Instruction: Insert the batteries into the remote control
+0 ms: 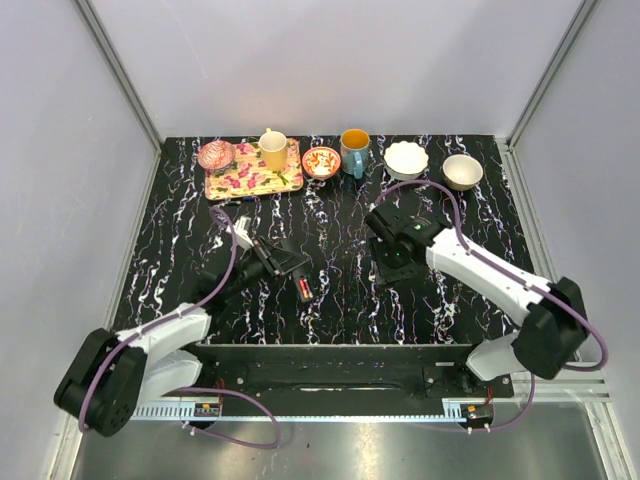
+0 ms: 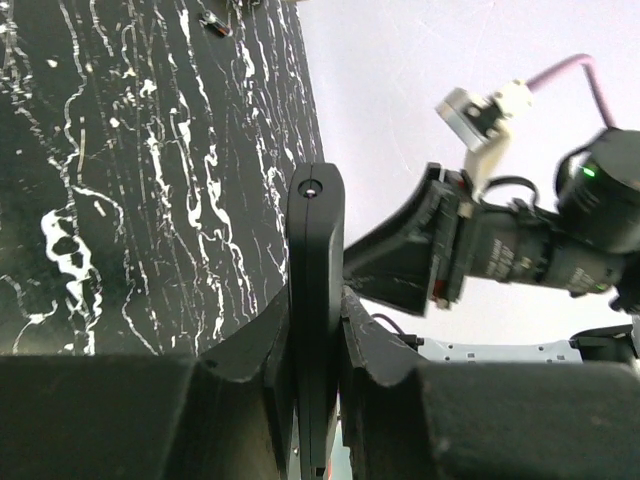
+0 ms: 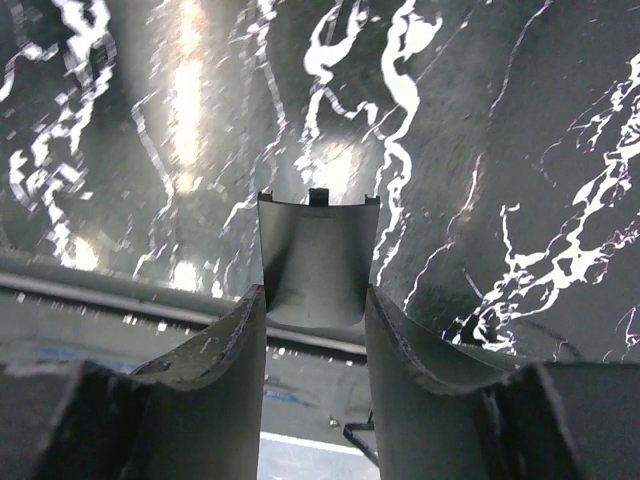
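Left arm: the left gripper (image 1: 278, 262) reaches out over the middle-left of the table (image 1: 180, 230), jaws clamped on the remote control (image 2: 315, 230). In the left wrist view the remote shows edge-on as a slim black bar pinched between the two fingers, with a small round opening at its free end. It appears held off the marbled top. Which face carries the battery bay, and whether any cell is seated: cannot tell from this angle alone. Centre: the red mark (image 1: 305, 290) just beside the left gripper, on its near side, is the batteries seated in the remote. Right arm: the right gripper (image 1: 393, 258) sits right of centre, well apart from the remote. The right wrist view shows its fingers closed on either side of a thin curved dark plate with a small tab at the far edge, read as the battery cover (image 3: 318, 255). Judgement: with the cover apart from the remote, the step in hand is closing up, not opening and loading. The next move probably calls for the right arm to carry the cover across to the remote. The left arm would need to present the bay side steadily toward it.
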Robot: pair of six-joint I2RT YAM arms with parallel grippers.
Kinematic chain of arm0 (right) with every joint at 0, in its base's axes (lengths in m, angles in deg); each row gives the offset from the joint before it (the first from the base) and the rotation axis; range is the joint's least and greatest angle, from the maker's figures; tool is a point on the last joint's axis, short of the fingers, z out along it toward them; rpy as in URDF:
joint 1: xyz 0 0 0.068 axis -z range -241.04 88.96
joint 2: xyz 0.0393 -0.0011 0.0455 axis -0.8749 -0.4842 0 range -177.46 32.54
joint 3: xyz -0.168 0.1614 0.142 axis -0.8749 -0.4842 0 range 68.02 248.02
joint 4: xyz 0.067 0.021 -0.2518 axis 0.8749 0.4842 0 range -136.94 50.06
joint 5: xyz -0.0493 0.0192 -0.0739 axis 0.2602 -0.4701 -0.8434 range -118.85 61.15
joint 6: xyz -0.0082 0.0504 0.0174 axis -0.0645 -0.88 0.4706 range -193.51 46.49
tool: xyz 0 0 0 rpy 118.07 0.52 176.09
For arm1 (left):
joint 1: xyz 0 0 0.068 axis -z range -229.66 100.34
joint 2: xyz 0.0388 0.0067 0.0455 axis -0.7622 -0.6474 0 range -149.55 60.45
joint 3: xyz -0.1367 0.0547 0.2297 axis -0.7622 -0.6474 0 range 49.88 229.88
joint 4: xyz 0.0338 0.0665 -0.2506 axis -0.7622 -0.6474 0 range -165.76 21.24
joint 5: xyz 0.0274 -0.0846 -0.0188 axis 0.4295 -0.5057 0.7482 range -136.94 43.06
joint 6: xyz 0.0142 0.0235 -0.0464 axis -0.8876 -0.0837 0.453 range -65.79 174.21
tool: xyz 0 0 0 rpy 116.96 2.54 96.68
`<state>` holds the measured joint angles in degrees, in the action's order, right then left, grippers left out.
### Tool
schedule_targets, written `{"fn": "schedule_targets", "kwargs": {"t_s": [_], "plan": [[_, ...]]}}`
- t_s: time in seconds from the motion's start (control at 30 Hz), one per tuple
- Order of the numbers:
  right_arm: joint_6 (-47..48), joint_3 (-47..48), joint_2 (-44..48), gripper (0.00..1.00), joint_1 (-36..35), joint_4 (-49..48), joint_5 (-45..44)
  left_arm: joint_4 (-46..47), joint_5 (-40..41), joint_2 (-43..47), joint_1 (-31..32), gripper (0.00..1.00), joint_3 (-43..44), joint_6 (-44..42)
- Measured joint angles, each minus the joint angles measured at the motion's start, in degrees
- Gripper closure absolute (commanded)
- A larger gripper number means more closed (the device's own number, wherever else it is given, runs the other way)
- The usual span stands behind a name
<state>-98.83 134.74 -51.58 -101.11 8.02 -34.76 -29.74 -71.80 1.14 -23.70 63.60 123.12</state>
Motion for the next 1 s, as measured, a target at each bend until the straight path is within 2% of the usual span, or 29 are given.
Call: {"fn": "schedule_targets", "kwargs": {"t_s": [0.2,0.53,0.73,1.0], "plan": [[1.42,6.05,4.07,1.00,-4.07,7.65,3.08,7.28,1.09,-9.25,2.60,1.00,4.50,1.16],[3.15,23.32,0.35,1.00,-11.30,17.20,4.83,21.79,2.34,-23.39,5.40,1.00,9.70,6.03],[4.57,24.74,-4.94,1.00,-11.72,18.60,5.11,28.50,3.21,-28.72,6.82,1.00,10.27,8.41],[4.92,26.91,-8.13,1.00,-11.74,18.51,5.62,31.39,7.10,-30.93,8.72,1.00,10.27,9.66]]}}
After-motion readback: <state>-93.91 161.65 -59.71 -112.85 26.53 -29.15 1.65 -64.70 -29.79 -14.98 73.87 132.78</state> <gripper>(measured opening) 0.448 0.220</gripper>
